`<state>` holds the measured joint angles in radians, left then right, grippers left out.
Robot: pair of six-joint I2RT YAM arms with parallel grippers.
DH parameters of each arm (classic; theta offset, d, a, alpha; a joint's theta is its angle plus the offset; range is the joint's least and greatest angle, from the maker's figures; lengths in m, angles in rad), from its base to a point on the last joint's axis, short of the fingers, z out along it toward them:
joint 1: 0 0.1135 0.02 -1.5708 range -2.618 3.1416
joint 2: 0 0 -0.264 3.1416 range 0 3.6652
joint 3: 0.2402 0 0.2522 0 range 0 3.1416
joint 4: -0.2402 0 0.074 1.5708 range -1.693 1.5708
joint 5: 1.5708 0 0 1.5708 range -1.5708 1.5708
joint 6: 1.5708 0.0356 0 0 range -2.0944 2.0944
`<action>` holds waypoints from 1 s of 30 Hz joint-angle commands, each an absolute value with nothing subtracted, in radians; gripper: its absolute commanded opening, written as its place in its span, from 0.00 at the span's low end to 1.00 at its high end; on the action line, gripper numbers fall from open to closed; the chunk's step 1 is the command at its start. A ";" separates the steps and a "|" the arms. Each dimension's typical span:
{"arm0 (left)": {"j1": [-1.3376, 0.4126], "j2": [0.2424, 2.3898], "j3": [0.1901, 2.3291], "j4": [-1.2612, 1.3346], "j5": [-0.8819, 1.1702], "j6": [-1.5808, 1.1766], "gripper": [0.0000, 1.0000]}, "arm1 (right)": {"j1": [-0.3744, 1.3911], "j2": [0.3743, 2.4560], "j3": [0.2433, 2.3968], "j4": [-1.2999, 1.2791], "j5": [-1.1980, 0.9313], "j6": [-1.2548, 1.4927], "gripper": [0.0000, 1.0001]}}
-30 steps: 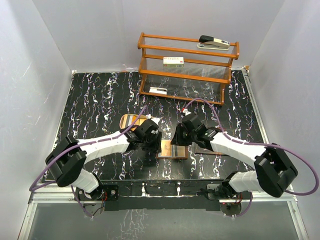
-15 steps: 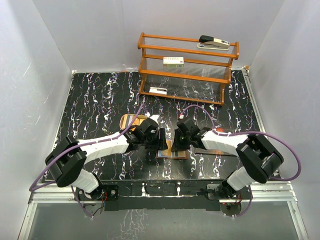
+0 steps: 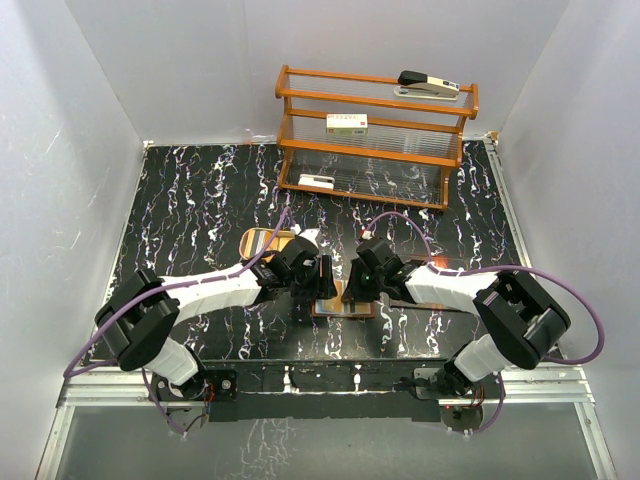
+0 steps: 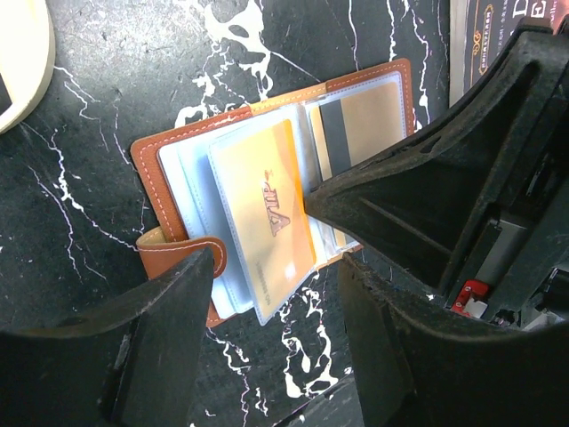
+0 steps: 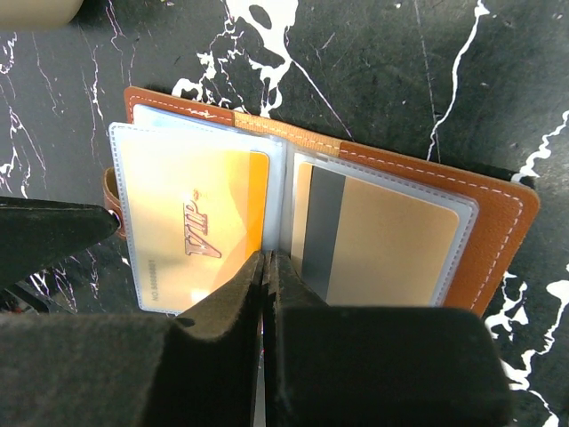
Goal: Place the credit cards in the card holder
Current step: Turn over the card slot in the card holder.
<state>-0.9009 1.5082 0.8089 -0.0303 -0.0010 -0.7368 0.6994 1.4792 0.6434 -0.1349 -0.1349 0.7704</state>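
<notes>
The card holder (image 5: 498, 213) lies open on the black marble table, also seen in the top view (image 3: 345, 303) and the left wrist view (image 4: 151, 156). A gold VIP card (image 5: 191, 227) sits in a clear pocket of its left leaf. A gold card with a dark stripe (image 5: 382, 236) sits in the right pocket. My right gripper (image 5: 268, 258) is shut, its tip pressed at the fold between the two leaves. My left gripper (image 4: 276, 356) is open and empty, low over the table just beside the wallet's near edge and strap.
A tan rounded tray (image 3: 265, 240) lies just behind the left gripper. A dark booklet (image 4: 484, 36) lies right of the wallet. A wooden shelf (image 3: 375, 130) at the back holds a stapler (image 3: 428, 85) and a white box (image 3: 347, 123).
My right gripper has moved down onto the open wallet, and its forearm now lies lower. My left gripper has edged slightly right toward the wallet.
</notes>
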 commanded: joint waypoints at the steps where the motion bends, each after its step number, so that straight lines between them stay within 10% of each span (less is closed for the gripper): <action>1: -0.902 1.508 0.796 0.017 -0.014 -0.737 0.57 | 0.701 1.515 0.605 -0.143 -0.076 0.759 0.00; 30: -0.897 1.546 0.867 0.173 0.223 -0.796 0.51 | 0.702 1.429 0.621 -0.137 -0.004 0.741 0.09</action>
<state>-0.8948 1.5490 0.8162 0.1303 0.1616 -0.7761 0.7002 1.4570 0.6117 -0.0853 -0.1089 0.7822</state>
